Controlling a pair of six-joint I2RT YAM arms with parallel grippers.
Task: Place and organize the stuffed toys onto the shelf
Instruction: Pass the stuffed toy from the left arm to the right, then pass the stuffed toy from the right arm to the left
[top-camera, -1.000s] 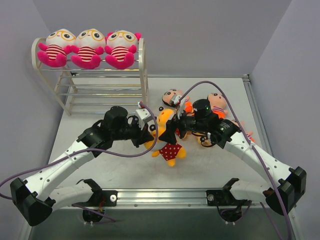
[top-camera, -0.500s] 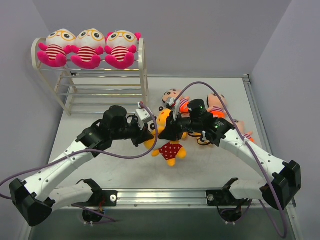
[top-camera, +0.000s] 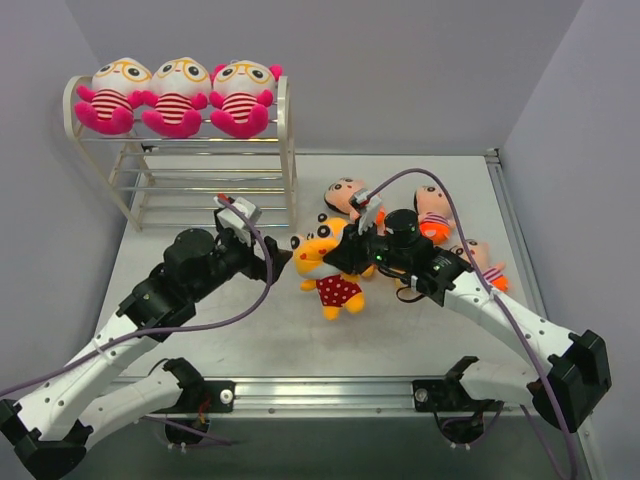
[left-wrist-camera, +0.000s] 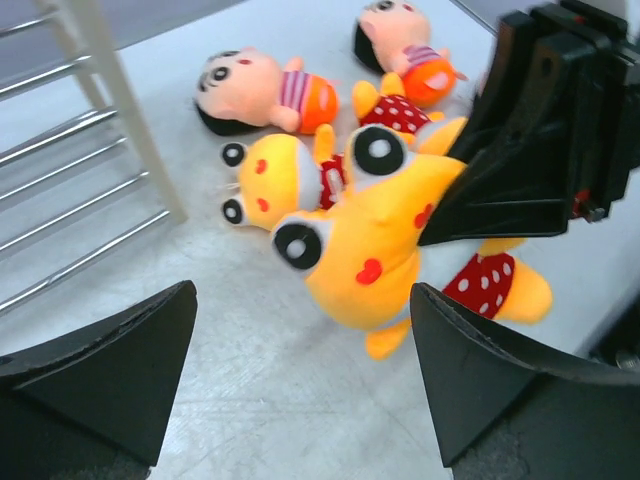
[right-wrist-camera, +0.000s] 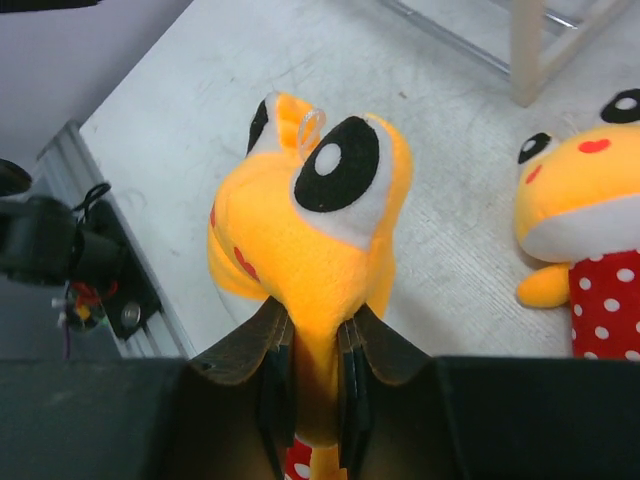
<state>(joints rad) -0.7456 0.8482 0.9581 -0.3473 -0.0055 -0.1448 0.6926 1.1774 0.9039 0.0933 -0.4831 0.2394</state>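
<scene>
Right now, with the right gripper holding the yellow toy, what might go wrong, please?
The right gripper pinches the yellow toy only just below its head, so the big head may flop or slip free. The shelf stands far left, beyond the open left gripper, so a carry could clip that arm. Three pink toys fill the top tier.

Left arm: extended forward from its base, wrist directed to the right. Left gripper (left-wrist-camera: 302, 290): jaws spread wide, both fingers (left-wrist-camera: 110, 370) clear of contact, nothing gripped.

Right arm: extended forward and to the left, wrist directed toward the left gripper. Right gripper (right-wrist-camera: 312, 350): jaws nearly closed, fingers (right-wrist-camera: 275, 360) clamped on the yellow-orange stuffed toy (right-wrist-camera: 310, 200) below its head. The head projects ahead of the fingertips.

The two grippers face each other, near but apart.
</scene>
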